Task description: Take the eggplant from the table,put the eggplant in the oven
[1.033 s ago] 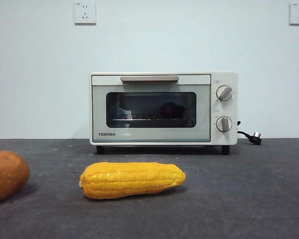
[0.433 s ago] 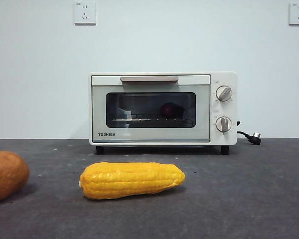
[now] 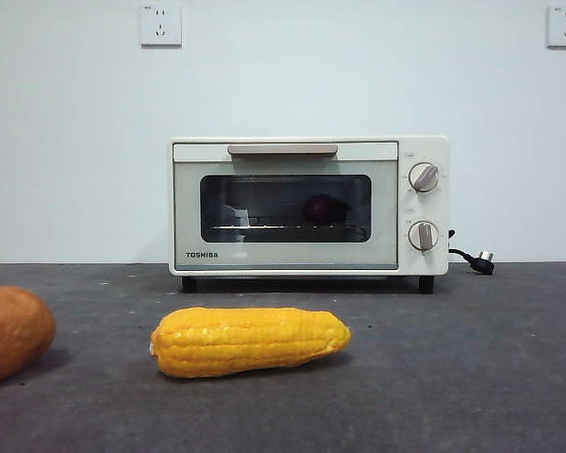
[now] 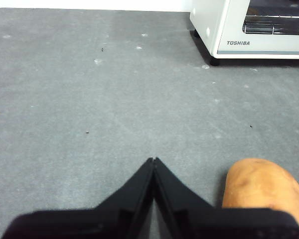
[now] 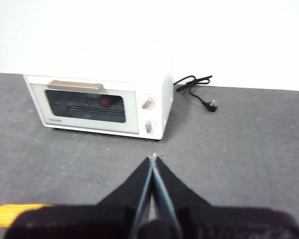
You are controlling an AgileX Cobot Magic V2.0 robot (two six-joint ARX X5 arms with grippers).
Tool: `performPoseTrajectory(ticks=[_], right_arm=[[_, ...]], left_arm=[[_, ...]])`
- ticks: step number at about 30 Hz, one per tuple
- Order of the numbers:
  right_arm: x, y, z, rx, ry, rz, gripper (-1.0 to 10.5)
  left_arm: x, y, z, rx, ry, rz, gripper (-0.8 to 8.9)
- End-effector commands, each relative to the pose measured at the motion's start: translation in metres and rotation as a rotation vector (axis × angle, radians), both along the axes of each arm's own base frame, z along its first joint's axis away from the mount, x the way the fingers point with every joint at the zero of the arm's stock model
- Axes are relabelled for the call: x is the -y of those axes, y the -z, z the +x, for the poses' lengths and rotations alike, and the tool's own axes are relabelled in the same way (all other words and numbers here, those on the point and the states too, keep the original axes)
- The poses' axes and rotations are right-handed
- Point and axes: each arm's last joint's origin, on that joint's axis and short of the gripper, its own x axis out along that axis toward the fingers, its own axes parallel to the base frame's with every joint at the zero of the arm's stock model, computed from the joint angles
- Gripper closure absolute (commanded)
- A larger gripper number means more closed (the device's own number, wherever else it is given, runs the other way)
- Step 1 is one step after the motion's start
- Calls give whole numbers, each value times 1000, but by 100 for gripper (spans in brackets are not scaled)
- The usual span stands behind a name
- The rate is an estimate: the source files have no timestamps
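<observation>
Front view: eggplant (image 3: 323, 209) inside closed oven (image 3: 308, 206), far from both pressed-together hands.

Even, soft indoor light; front view sharp. Faint shadow under the corn (image 3: 250, 341). Right wrist view overexposed: wall (image 5: 149, 35) blown white, oven (image 5: 97, 105) slightly soft.

Behind the oven (image 3: 308, 206)'s closed dark glass door, the eggplant (image 3: 324, 209) shows only as a dim rounded shape on the rack; its length is hidden. The orange-brown vegetable (image 3: 12, 331) is cut by the front view's left edge. The corn cob (image 5: 11, 214) in the right wrist view is cut off and blurred.
</observation>
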Motion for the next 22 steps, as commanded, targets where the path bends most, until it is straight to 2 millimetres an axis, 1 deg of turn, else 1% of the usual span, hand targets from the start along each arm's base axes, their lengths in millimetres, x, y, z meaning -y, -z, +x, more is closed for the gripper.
performPoseTrajectory(ticks=[1,9,15,22], right_arm=[[-1,24,9,-1,23,-6,946],[-3,95,46,67,75,23,946],[-3,143,68,82,109,73,946],[-2,190,83,44,131,70,946]], left_arm=[[0,2,0,-3,4,-8,818],[0,2,0,-3,4,-8,818],[0,2,0,-3,4,-8,818],[0,2,0,-3,4,-8,818]])
